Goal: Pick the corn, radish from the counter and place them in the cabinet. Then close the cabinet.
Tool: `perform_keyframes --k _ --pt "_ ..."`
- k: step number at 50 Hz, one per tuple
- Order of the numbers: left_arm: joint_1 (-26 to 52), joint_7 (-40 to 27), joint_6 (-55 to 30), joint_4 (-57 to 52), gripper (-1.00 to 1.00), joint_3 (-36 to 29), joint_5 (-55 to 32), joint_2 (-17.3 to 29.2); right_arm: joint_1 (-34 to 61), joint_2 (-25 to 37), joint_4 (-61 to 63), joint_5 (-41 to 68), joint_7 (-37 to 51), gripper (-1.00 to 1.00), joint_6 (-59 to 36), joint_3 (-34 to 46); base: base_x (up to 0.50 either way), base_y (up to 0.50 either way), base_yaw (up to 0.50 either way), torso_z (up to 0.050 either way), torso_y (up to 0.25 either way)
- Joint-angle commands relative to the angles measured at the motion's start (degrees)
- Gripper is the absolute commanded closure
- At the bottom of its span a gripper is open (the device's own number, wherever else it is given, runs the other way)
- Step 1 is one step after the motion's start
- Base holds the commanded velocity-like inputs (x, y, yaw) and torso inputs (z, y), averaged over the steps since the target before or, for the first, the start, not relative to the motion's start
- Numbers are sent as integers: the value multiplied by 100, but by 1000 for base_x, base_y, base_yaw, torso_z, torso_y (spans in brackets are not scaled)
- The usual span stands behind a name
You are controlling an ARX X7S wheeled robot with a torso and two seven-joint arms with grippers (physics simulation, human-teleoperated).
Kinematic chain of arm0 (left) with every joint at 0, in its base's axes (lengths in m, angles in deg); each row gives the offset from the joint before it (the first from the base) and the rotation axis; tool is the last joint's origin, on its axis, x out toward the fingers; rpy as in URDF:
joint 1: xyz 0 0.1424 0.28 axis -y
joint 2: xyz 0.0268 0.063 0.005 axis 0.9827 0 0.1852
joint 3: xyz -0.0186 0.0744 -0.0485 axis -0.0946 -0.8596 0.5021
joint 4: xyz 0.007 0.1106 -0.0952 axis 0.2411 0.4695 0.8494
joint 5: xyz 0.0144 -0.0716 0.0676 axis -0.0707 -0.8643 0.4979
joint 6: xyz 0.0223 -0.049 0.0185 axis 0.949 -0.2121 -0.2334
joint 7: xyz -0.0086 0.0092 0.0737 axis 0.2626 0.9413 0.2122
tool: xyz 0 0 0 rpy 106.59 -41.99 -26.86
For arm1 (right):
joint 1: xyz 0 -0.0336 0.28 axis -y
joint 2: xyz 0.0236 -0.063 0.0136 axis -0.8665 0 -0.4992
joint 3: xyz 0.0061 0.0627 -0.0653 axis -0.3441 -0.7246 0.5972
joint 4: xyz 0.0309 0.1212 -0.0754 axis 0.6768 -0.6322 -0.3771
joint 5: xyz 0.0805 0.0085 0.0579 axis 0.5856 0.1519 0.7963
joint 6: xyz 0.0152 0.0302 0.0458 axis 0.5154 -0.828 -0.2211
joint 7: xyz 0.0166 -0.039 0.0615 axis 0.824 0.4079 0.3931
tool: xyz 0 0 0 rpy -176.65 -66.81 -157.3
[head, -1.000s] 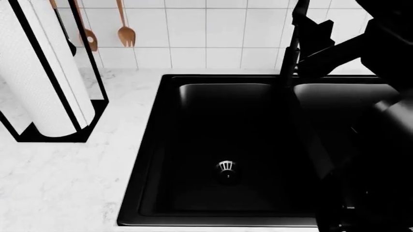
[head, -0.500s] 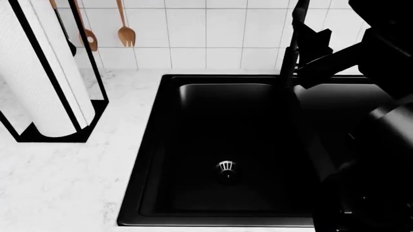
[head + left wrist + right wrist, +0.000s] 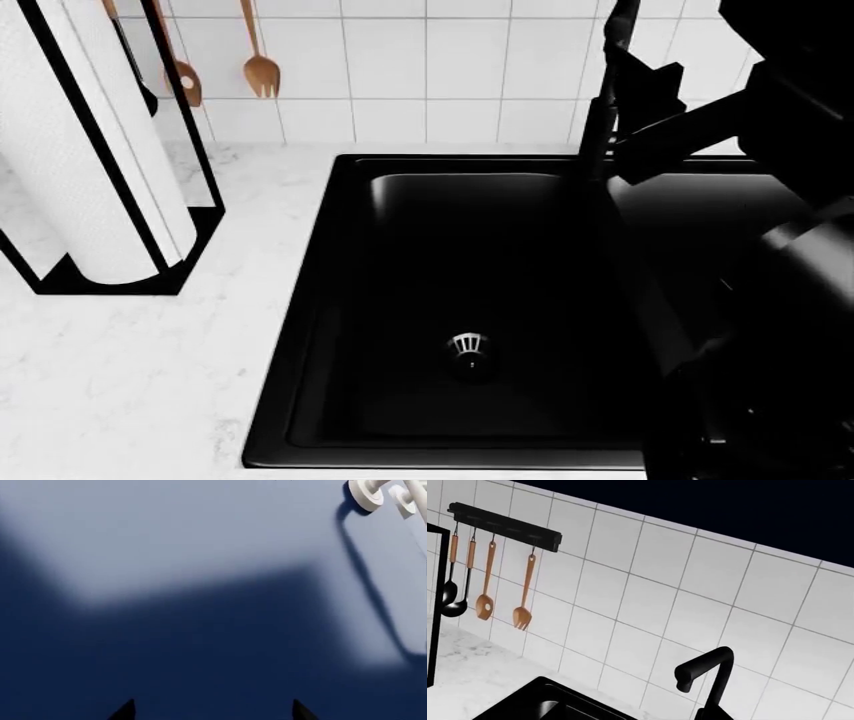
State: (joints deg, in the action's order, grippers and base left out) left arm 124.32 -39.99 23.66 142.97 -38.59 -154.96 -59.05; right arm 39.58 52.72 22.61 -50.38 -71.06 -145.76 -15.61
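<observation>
The corn and the radish are out of view in every frame. The white marble counter [image 3: 147,360] shows left of the black sink, with neither of them on it. My left gripper [image 3: 212,714] is open and empty: only its two dark fingertips [image 3: 125,711] show, wide apart, close in front of a blue cabinet door [image 3: 200,555] with a white handle [image 3: 373,492]. My right arm [image 3: 787,330] is a dark mass at the right of the head view. Its gripper shows at the upper right of that view, and its fingertips at the bottom edge of the right wrist view.
A black double sink [image 3: 467,280] with a black faucet [image 3: 601,110] fills the middle; the faucet also shows in the right wrist view [image 3: 714,675]. A paper towel roll [image 3: 80,150] in a black stand sits at left. Wooden utensils [image 3: 260,60] hang on the tiled wall.
My right arm has shifted slightly to the left in the head view and covers a little more of the lower right. Nothing else has moved.
</observation>
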Motion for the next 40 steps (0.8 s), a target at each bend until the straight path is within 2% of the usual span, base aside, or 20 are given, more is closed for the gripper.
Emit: perform_keyframes --k 1,14,29,40 --pt "-2 -73 -998 291 -100 -1657 -1908 -22 37 1 21 2 5 -100 -29 9 0 0 0 0 -10" --pt "-73 -84 -660 254 -100 -2846 -2985 -22 11 -35 -5 103 101 -100 55 -60 5 0 -1 0 -8" --pt "-314 -172 -730 154 -100 -2897 -2930 -22 -46 -41 3 201 188 -100 111 -102 6 0 -2 0 -9" --pt "-490 -219 -950 3 -100 -2872 -2348 -22 -57 -31 10 206 201 -100 86 -90 8 0 -3 0 -9"
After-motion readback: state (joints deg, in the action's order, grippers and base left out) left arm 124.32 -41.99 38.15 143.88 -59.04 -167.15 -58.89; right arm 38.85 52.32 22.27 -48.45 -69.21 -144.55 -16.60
